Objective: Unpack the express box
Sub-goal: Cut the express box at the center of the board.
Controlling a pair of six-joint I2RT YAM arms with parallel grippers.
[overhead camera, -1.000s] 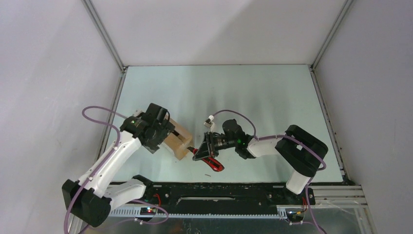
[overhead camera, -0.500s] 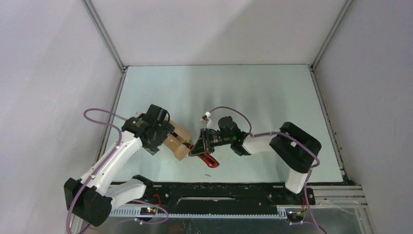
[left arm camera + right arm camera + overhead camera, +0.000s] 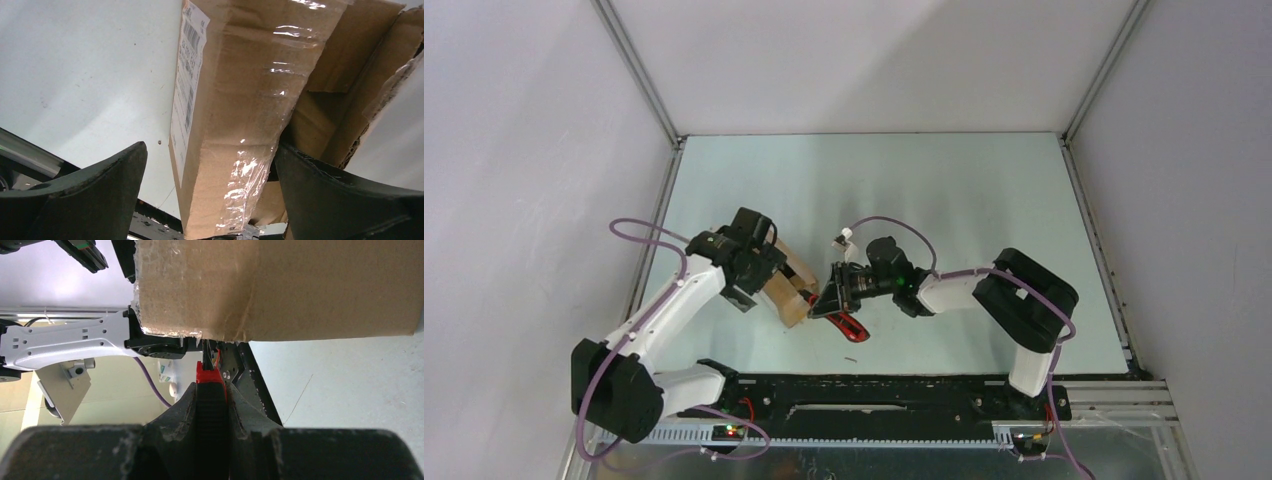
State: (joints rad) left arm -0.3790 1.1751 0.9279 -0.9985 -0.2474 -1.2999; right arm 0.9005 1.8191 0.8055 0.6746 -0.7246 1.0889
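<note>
The express box (image 3: 788, 288) is a small brown carton with clear tape and a white label, lying at the front left of the table. My left gripper (image 3: 766, 272) stands open astride it. In the left wrist view the box (image 3: 235, 110) sits between the fingers of that gripper (image 3: 210, 148). There the right finger touches it and the left finger is apart from it. My right gripper (image 3: 832, 298) is shut on a red-and-black utility knife (image 3: 851, 326). In the right wrist view the knife (image 3: 209, 374) points from the gripper (image 3: 211, 390) up at the lower edge of the box (image 3: 300, 285).
The pale table (image 3: 944, 200) is bounded by white walls with metal frame rails at left (image 3: 656, 215) and right (image 3: 1092, 230). A black base rail (image 3: 874, 388) runs along the near edge. Purple cables loop off both arms.
My right gripper has carried the knife leftward, up against the box. My left arm has shifted a little and its jaws have spread slightly wider.
</note>
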